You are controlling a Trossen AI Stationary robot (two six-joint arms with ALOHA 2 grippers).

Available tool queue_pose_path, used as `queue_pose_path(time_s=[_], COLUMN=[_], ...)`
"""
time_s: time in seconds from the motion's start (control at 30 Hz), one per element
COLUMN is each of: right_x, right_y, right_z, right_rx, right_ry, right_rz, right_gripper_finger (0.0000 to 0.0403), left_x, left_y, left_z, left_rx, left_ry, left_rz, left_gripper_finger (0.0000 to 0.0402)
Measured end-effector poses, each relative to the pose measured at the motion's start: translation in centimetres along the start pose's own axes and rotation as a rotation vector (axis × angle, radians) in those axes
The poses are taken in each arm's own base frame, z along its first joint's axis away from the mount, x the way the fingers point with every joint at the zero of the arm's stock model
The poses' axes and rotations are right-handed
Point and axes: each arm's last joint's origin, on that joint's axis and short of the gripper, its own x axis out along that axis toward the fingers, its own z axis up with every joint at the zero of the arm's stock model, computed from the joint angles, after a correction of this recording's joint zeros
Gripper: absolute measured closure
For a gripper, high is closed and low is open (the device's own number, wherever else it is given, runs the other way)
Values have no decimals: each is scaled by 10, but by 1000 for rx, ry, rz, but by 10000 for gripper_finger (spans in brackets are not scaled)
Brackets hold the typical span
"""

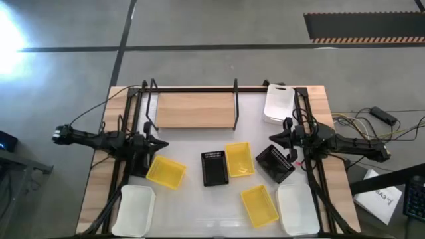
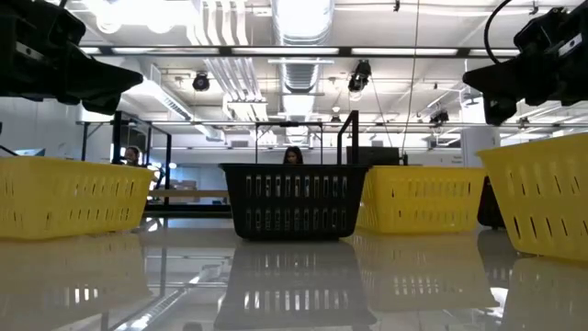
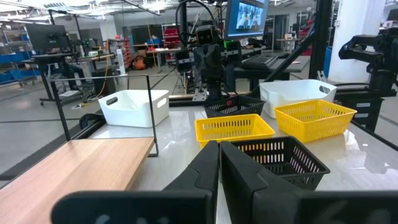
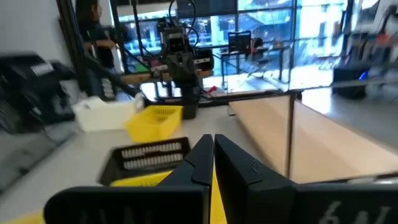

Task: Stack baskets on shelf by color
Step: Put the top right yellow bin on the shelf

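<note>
The shelf's wooden board (image 1: 196, 109) lies at the far middle of the table in its black wire frame (image 1: 236, 99). Three yellow baskets (image 1: 166, 171) (image 1: 239, 159) (image 1: 259, 204) and three black baskets (image 1: 214, 168) (image 1: 275, 162) stand scattered on the table. White baskets stand at the near left (image 1: 136, 209), the near right (image 1: 297, 209) and the far right (image 1: 279, 103). My left gripper (image 1: 163, 144) (image 3: 219, 163) is shut and empty, above the table between the board and the left yellow basket. My right gripper (image 1: 271, 138) (image 4: 213, 149) is shut and empty, above the right black basket's far side.
The frame's upright wire posts (image 3: 152, 115) (image 4: 290, 134) stand at the board's ends. Cables (image 1: 372, 126) and a paper (image 1: 382, 199) lie off the table's right edge. People show in the room behind (image 2: 292, 156). Bare white tabletop lies between the board and the baskets (image 1: 199, 139).
</note>
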Motion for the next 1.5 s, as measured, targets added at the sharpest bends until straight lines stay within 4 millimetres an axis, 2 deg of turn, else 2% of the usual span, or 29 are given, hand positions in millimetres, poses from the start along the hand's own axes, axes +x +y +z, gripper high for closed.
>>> queue_pose_path(time_s=[0.13, 0.33, 0.4, 0.53, 0.63, 0.73, 0.9, 1.0, 1.1, 1.23, 1.37, 1.5], right_x=[0, -4, -2, 10, 31, 54, 105, 133, 163, 189, 209, 220], right_y=[3, 23, 29, 39, 50, 61, 79, 87, 96, 102, 110, 113], right_z=[3, 25, 27, 22, 15, 19, 28, 22, 33, 29, 41, 35], right_rx=[189, 225, 238, 218, 181, 154, 64, -54, -148, -279, -333, -353], right_ry=[-14, -182, -189, -36, 157, 257, 424, 625, 729, 943, 1056, 1209], right_rz=[104, 443, 444, 317, 280, 267, 229, 192, 189, 198, 208, 194], right_gripper_finger=[394, 394, 394, 394, 394, 394, 394, 384, 360, 313, 262, 226], left_x=[0, 0, 0, 0, 0, 0, 0, 0, 0, 0, 0, 0], left_y=[0, 0, 0, 0, 0, 0, 0, 0, 0, 0, 0, 0], left_z=[0, 0, 0, 0, 0, 0, 0, 0, 0, 0, 0, 0], left_rx=[0, 0, 0, 0, 0, 0, 0, 0, -1, -1, -1, 1], left_ry=[0, 0, 0, 0, 0, 0, 0, 0, -3, -4, -3, 3], left_rz=[0, 0, 0, 0, 0, 0, 0, 0, 1, 0, 1, 0], left_gripper_finger=[401, 401, 401, 401, 401, 401, 401, 401, 401, 401, 401, 401])
